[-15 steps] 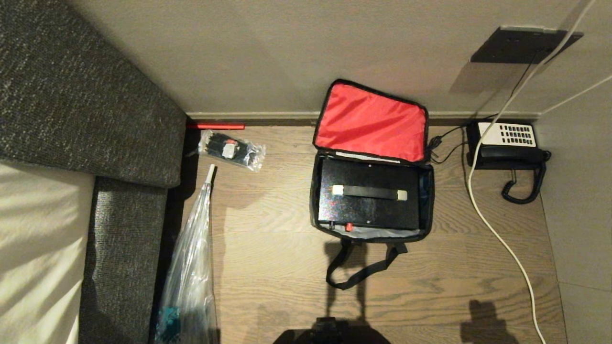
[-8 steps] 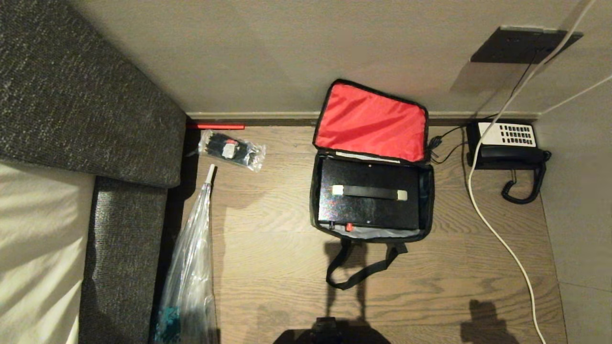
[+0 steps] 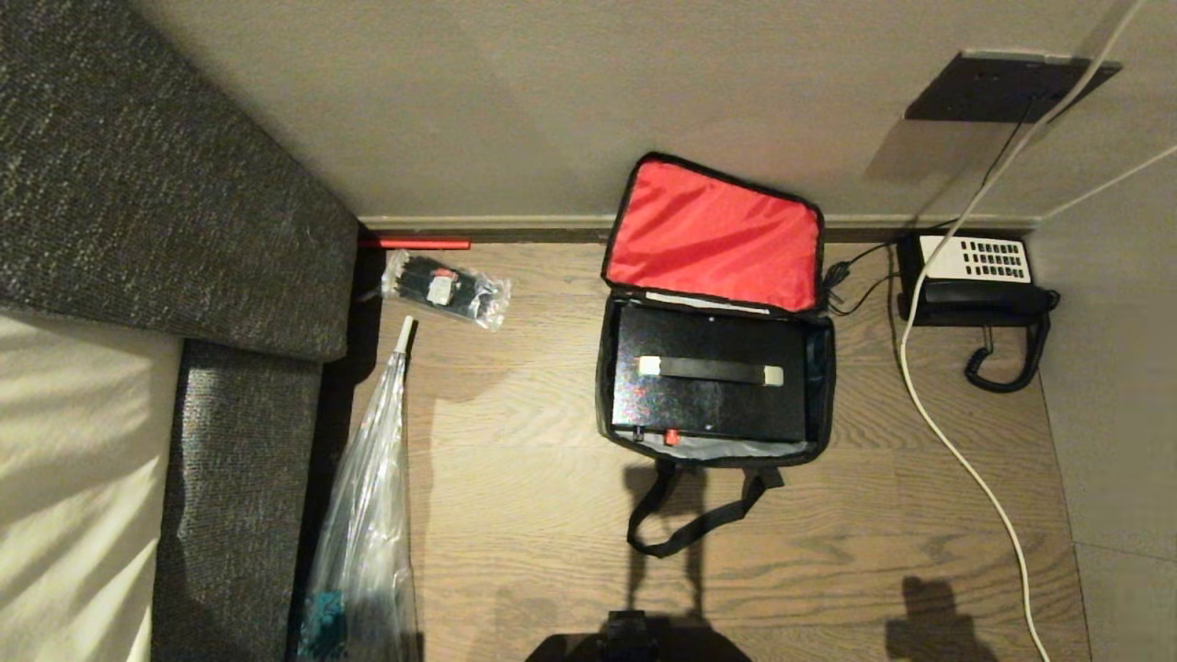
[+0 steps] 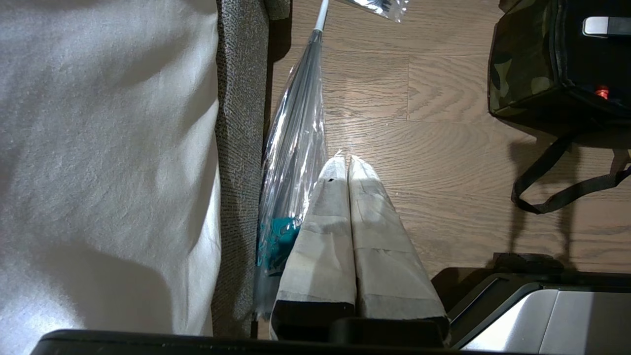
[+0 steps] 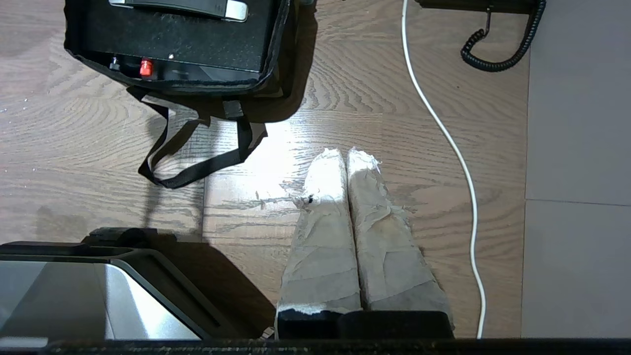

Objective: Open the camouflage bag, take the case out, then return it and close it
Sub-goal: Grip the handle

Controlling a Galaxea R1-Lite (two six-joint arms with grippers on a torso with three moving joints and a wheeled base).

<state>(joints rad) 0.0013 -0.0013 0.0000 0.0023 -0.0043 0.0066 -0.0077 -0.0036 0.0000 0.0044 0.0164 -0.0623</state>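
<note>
Nothing has moved since the earlier frame: bag, case and both my arms sit as they did, so the task stands paused with the closing step, by my reading, yet to begin. Nearest me, my left gripper point(image 4: 348, 165) and right gripper point(image 5: 345, 157) hang parked above the wooden floor point(image 3: 515, 515), tape-wrapped fingers pressed together, holding nothing. Beyond them lies the boxy green-and-dark camouflage fabric bag point(image 3: 602, 386), its black strap handle point(image 3: 694, 515) trailing toward me. Inside rests the flat glossy black rectangular case point(image 3: 708, 405), its pale handle ends showing. Farthest, the red-lined lid point(image 3: 713, 234) leans open against the wall point(image 3: 515, 110). A crinkled clear plastic bag point(image 3: 363, 533) lies left; a black telephone point(image 3: 975, 276) sits right.
</note>
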